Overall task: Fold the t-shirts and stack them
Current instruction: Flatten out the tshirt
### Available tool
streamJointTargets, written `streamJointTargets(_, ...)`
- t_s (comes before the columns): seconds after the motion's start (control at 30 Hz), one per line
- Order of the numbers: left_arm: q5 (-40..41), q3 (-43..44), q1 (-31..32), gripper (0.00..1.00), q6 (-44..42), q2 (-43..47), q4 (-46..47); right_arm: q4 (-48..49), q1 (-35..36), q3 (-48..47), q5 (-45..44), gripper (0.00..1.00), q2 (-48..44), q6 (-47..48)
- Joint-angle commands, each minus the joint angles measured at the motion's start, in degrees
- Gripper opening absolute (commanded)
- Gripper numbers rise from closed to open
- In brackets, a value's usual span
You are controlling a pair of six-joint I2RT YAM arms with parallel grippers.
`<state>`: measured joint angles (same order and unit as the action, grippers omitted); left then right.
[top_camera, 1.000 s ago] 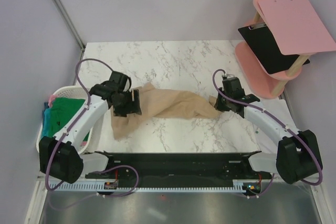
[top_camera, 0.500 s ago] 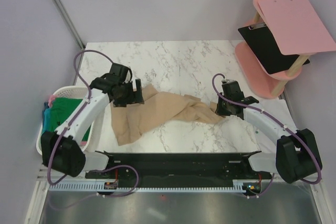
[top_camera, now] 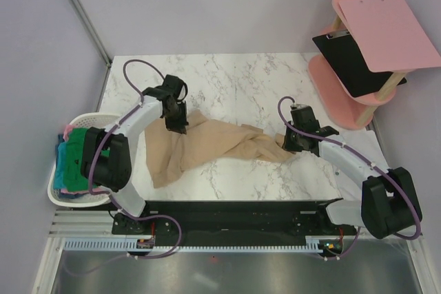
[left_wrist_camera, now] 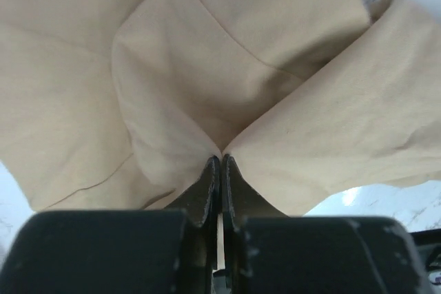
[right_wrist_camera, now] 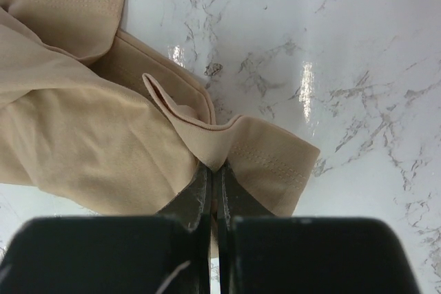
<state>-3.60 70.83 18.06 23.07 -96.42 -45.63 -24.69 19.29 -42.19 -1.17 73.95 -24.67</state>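
tan t-shirt (top_camera: 213, 146) crumpled on marble counter (top_camera: 241, 77), left end effector (left_wrist_camera: 220, 161) pinched on its fabric; right end effector (right_wrist_camera: 214, 170) clamped on its hem

White laundry basket (top_camera: 54, 185), pink shelf (top_camera: 389, 32), black clipboard (top_camera: 351, 60), marble table (top_camera: 234, 80)

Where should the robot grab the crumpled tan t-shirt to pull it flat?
At its two ends, coming in low from the outer sides. The tan t-shirt lies bunched in a band across the table, so outward pulls should smooth it. The stitched hem at the right end is a firm edge; the right gripper pinches there, and the left gripper pinches a fold near the other end.
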Motion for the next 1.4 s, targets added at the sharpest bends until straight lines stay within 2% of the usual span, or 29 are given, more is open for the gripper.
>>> streamJointTargets(0.0, 7.4, 11.6, -1.4, 0.02, -2.7, 3.0, -2.3, 2.8, 0.0, -2.4, 0.0, 0.00, 0.3, 0.1)
streamJointTargets(0.17, 11.9, 23.1, -2.5, 0.02, -4.5, 5.5, -5.8, 6.4, 0.0, -4.4, 0.0, 0.00, 0.6, 0.3)
streamJointTargets(0.33, 7.6, 20.9, -2.4, 0.02, -3.5, 13.8, -6.4, 10.2, 0.0, -3.2, -2.2, 0.00, -3.6, 0.0)
streamJointTargets(0.53, -1.6, 0.0, -1.0, 0.02, 3.6, 24.5, -6.2, 7.4, 0.0, 1.1, -2.9, 0.04, -6.6, -0.4)
streamJointTargets(0.57, -2.7, -6.0, -0.3, 0.02, 4.9, 26.2, -5.8, 7.1, 0.0, 2.8, -2.6, 0.04, -7.1, -0.5)
streamJointTargets(0.67, -4.7, -15.7, 3.4, 0.02, 9.1, 31.2, -5.1, 7.1, 0.0, 5.8, -2.6, 0.04, -7.8, -0.9)
streamJointTargets(0.77, -7.0, -20.9, 5.9, 0.04, 11.3, 34.8, -5.6, 7.1, 0.0, 6.8, -2.7, 0.04, -7.6, -1.2)
streamJointTargets(0.83, -7.3, -22.0, 6.5, 0.35, 11.6, 36.8, -6.5, 7.1, 0.0, 6.4, -2.6, 0.04, -7.4, -0.7)
streamJointTargets(0.87, -6.2, -21.9, 6.5, 0.74, 11.6, 37.6, -7.2, 7.1, 0.0, 5.9, -2.5, 0.04, -7.1, -0.6)
streamJointTargets(0.9, -5.3, -21.4, 6.5, 0.90, 11.6, 39.5, -8.2, 7.1, 0.0, 5.6, -2.7, 0.04, -6.8, -0.6)
streamJointTargets(0.93, -4.4, -20.7, 6.5, 0.99, 11.5, 40.4, -8.5, 7.0, 0.0, 5.2, -2.8, 0.04, -6.5, -0.4)
streamJointTargets(1.1, 3.0, -15.0, 6.5, 1.00, 9.8, 39.5, -9.5, 7.5, 0.0, 3.1, -2.0, 0.05, -4.4, -0.5)
streamJointTargets(1.37, 9.2, -16.8, 6.5, 0.99, 8.6, 31.9, -11.5, 7.3, 0.0, 1.1, -1.5, 0.06, -3.6, -0.7)
